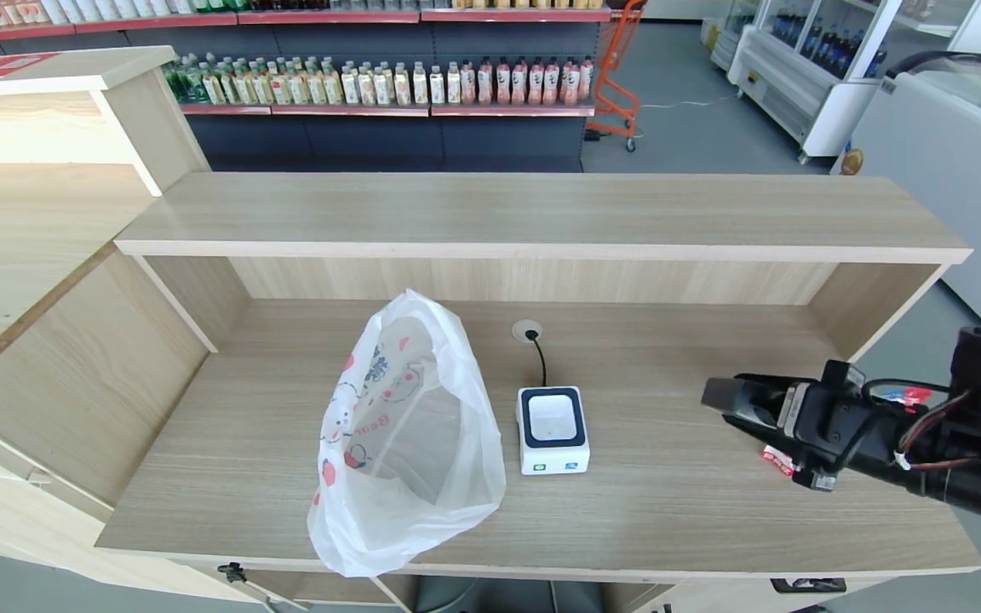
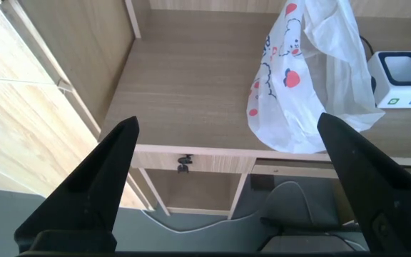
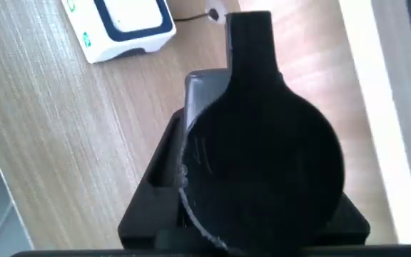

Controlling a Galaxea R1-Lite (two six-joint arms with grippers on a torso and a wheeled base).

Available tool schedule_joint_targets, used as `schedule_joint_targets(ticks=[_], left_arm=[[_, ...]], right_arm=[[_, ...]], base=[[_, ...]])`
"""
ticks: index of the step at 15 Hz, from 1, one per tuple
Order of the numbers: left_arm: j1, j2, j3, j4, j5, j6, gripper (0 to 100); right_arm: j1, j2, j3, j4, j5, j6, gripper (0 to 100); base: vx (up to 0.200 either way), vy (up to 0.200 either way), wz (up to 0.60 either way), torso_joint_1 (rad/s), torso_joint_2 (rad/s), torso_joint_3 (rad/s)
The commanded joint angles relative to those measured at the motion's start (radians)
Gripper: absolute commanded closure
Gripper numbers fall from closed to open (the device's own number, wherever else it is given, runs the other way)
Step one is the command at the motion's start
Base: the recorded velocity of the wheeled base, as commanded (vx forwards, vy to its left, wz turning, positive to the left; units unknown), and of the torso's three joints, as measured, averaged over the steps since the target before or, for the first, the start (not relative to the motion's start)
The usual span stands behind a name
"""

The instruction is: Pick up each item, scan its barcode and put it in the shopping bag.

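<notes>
The jaws of the left gripper (image 2: 227, 125) are seen spread wide, with nothing held between the 2 dark fingers (image 2: 95, 185). It is held near the front edge of the counter (image 2: 184, 93), to the left of the shopping bag (image 2: 298, 93).

The right gripper (image 1: 716, 398) is partly closed on a dark object. It is held well above the right part of the counter, pointed toward the scanner (image 1: 552, 430) and well apart from it.

2 small items are partly covered by the right arm. A red-and-white packet (image 1: 776, 460) lies on the counter just under the arm, and a red-and-blue packet (image 1: 908, 396) lies on the arm's far side. What they contain cannot be made out.

The shopping bag is of thin white plastic printed with red cartoon figures. It stands on the counter left of centre, with its mouth open and its lower end hanging slightly over the front edge. The scanner, a white box with a dark-framed window on top, is set just beside the bag on its right. A black cable (image 1: 540, 362) runs from it back to a round grommet (image 1: 527, 330) in the counter top.

Shelves of bottles (image 1: 380, 85) are seen behind the counter.
</notes>
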Motion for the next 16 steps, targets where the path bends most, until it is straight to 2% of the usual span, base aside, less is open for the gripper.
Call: schedule_joint_targets(ticks=[1,3,4,5,7,10,16], left_arm=[[0.000,0.000,0.000,0.000,0.000,0.000,0],[0.000,0.000,0.000,0.000,0.000,0.000,0],[0.000,0.000,0.000,0.000,0.000,0.000,0],[0.000,0.000,0.000,0.000,0.000,0.000,0],[0.000,0.000,0.000,0.000,0.000,0.000,0],[0.000,0.000,0.000,0.000,0.000,0.000,0],[0.000,0.000,0.000,0.000,0.000,0.000,0]], right_arm=[[-0.036,0.006,0.006,0.001,0.262,-0.383,100],[0.004,0.052,-0.001,0.070,0.477,-0.840,100],[0.004,0.052,-0.001,0.070,0.477,-0.840,100],[0.130,0.087,-0.009,0.160,0.541,-1.080,100],[0.207,0.104,-0.021,0.182,0.544,-1.163,100],[0.259,0.134,-0.063,0.180,0.564,-1.247,100],[0.340,0.199,-0.138,0.180,0.604,-1.314,100]], base=[[0.000,0.000,0.00,0.000,0.00,0.000],[0.000,0.000,0.00,0.000,0.00,0.000],[0.000,0.000,0.00,0.000,0.00,0.000],[0.000,0.000,0.00,0.000,0.00,0.000],[0.000,0.000,0.00,0.000,0.00,0.000],[0.000,0.000,0.00,0.000,0.00,0.000],[0.000,0.000,0.00,0.000,0.00,0.000]])
